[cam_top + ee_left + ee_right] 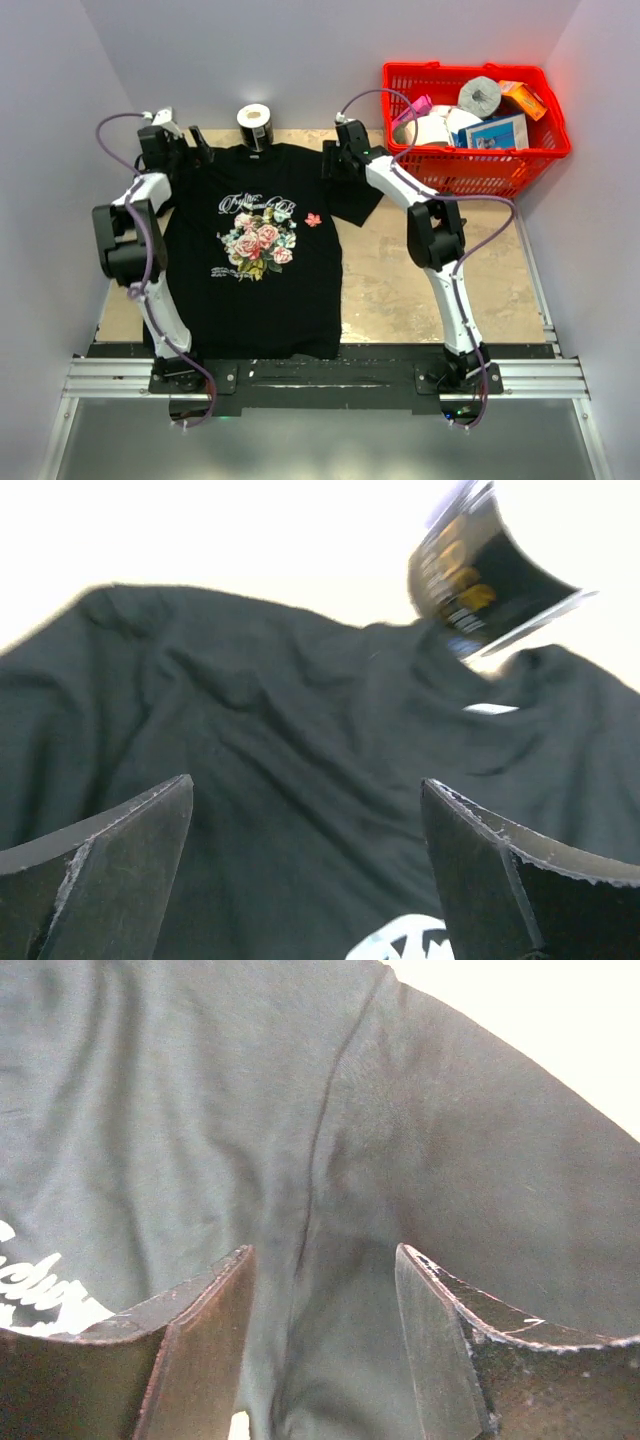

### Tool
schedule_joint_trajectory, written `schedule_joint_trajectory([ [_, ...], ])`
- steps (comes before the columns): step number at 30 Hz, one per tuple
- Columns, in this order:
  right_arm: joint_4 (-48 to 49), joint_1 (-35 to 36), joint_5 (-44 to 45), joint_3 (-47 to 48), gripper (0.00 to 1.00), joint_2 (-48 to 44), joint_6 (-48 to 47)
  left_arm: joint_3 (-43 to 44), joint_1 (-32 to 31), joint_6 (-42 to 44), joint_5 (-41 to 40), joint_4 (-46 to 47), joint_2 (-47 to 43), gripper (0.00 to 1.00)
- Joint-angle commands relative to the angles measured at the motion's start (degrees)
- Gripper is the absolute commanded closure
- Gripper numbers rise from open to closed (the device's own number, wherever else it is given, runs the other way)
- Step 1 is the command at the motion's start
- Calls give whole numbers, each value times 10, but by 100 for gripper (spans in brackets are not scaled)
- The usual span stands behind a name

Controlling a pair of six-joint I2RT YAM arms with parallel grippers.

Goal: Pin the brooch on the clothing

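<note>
The black T-shirt (250,290) lies flat on the table, with its printed pink roses (258,242) and white script on the chest. The tiny pinkish-red brooch (313,220) sits on the shirt just right of the print; I cannot tell if it is pinned. My left gripper (199,146) is open at the shirt's left shoulder, with black fabric (280,730) below its spread jaws (307,780). My right gripper (331,160) is open at the right shoulder, its jaws (324,1248) standing on either side of the sleeve seam (318,1150). The right wrist view shows only the edge of the brooch.
A black-and-white roll (255,123) stands just behind the collar and also shows in the left wrist view (480,575). A red basket (520,152) with several items stands at the back right. Bare tabletop (430,290) lies right of the shirt.
</note>
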Motion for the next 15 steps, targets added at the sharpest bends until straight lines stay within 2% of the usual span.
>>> schedule_joint_trajectory([
  [1,7,5,15,-10,37,-114,-40,-43,-14,29,-43,63,-165,1],
  [5,7,29,25,-49,37,-187,-58,-91,-37,29,-77,54,-273,1],
  [9,48,36,17,-165,37,-320,-46,-134,-46,25,-76,25,-411,1],
  [15,116,34,69,-367,36,-501,-45,-107,-45,50,-40,-126,-527,1],
])
